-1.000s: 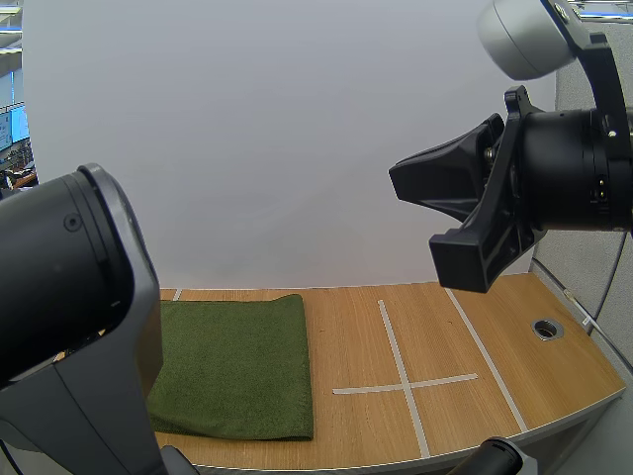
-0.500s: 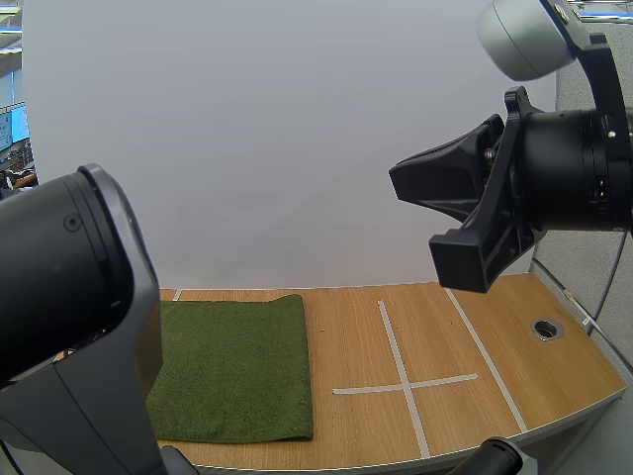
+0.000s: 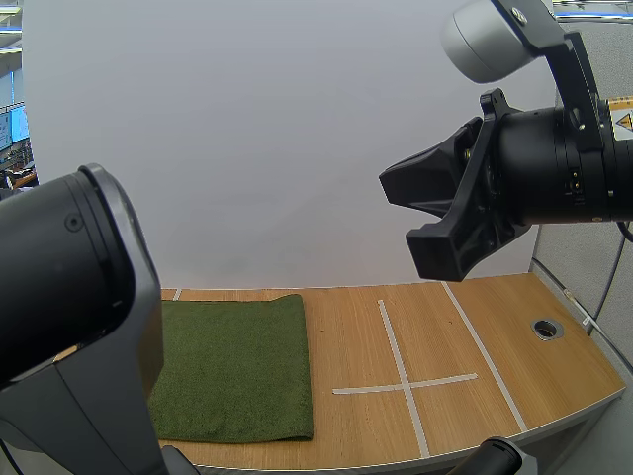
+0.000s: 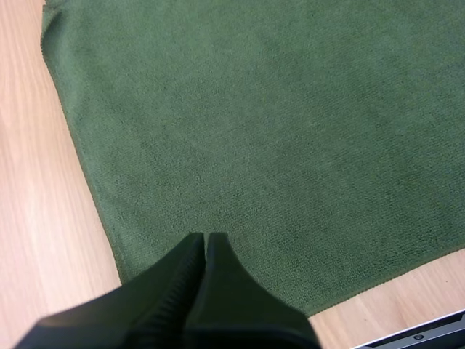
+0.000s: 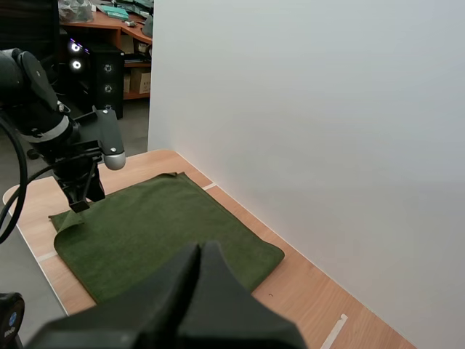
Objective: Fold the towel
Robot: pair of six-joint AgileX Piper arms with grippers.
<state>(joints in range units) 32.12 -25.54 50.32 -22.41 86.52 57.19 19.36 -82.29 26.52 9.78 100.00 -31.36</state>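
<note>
High view: the towel (image 3: 237, 366) has its 9 o'clock side hidden behind the left arm (image 3: 79, 297), which is itself cut off at the 7 to 9 o'clock edges. The right arm (image 3: 564, 168) is cut off at 3 o'clock. Left wrist view: towel runs out of frame. Right wrist view: left gripper (image 5: 76, 206) sits at a towel corner, too small to tell if tips touch cloth.

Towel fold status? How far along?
Done: the towel lies folded over once on the table. In hand: left hand, shut, sits over the towel near one corner. Right hand, shut, hangs high, off the towel. Left: at most some tidying or a further fold.
</note>
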